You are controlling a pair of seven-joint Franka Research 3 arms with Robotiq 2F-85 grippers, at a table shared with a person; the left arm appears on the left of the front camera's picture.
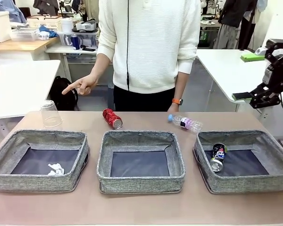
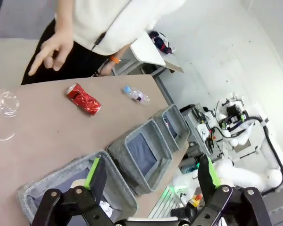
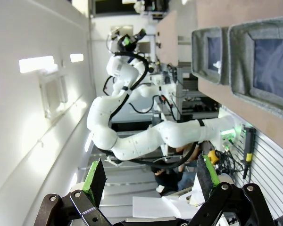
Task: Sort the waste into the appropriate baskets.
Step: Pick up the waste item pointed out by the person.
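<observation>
Two items sit sorted: paper wad (image 1: 55, 169) in left basket (image 1: 37, 136), dark can (image 1: 218, 157) in right basket (image 1: 245, 135). Red can (image 1: 112, 118), bottle (image 1: 186, 123) & cup (image 1: 51, 114) lie beyond on brown surface (image 1: 141, 202), so approx. half done. Left pincer (image 2: 150, 172) & right pincer (image 3: 150, 172) gape, empty; next prob. a reach across. White lab tables behind.

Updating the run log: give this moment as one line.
binned: paper wad, left basket; dark can, right basket | loose: red can, bottle, cup | open: left tool, right tool
</observation>
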